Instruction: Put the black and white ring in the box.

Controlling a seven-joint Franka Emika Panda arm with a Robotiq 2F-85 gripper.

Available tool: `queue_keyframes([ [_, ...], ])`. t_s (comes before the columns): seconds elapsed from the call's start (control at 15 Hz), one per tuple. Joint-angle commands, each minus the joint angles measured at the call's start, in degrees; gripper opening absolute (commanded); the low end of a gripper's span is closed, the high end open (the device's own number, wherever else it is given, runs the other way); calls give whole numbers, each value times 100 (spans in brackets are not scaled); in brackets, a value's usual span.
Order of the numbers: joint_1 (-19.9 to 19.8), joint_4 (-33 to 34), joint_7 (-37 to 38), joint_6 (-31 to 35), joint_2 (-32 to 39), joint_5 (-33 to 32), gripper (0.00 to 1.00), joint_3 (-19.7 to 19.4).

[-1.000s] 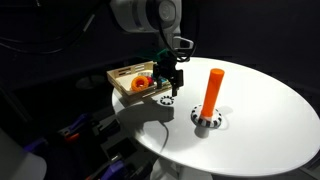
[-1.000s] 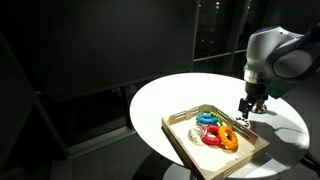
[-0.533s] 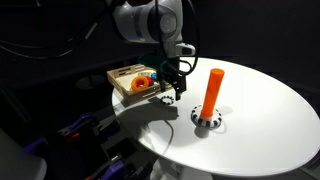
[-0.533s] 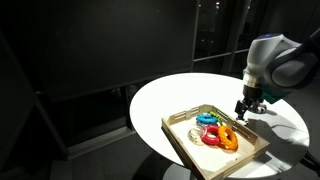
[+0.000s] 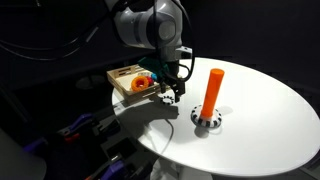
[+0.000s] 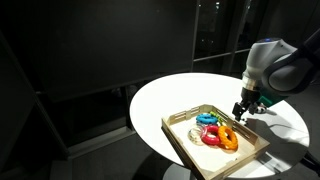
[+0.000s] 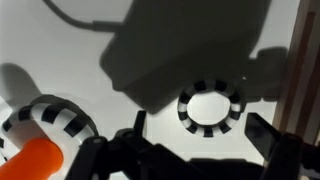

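The black and white ring [image 7: 211,106] lies flat on the white table, just beside the box's wooden edge [image 7: 306,70]. My gripper [image 7: 200,135] is open, with one finger on each side of the ring and slightly nearer the camera. In both exterior views the gripper [image 5: 172,92] [image 6: 243,113] hangs low over the table next to the box [image 5: 126,76] [image 6: 188,148]. The box holds orange [image 6: 228,138], red [image 6: 211,137] and blue [image 6: 208,120] rings.
A tall orange peg [image 5: 213,88] stands on a black-and-white checkered base [image 5: 207,121] near the gripper; the base also shows in the wrist view [image 7: 50,118]. The round white table [image 5: 265,110] [image 6: 160,100] has dark surroundings and its edge lies close behind the box.
The gripper has come down toward the table beside the box and now sits lower around the ring. The ring and box have not moved.
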Motion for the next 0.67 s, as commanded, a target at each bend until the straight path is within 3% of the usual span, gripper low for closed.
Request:
queue_keyframes([
  [0.0, 162, 12, 31, 89, 45, 79, 100, -110],
  [0.6, 315, 66, 75, 68, 196, 48, 100, -210],
])
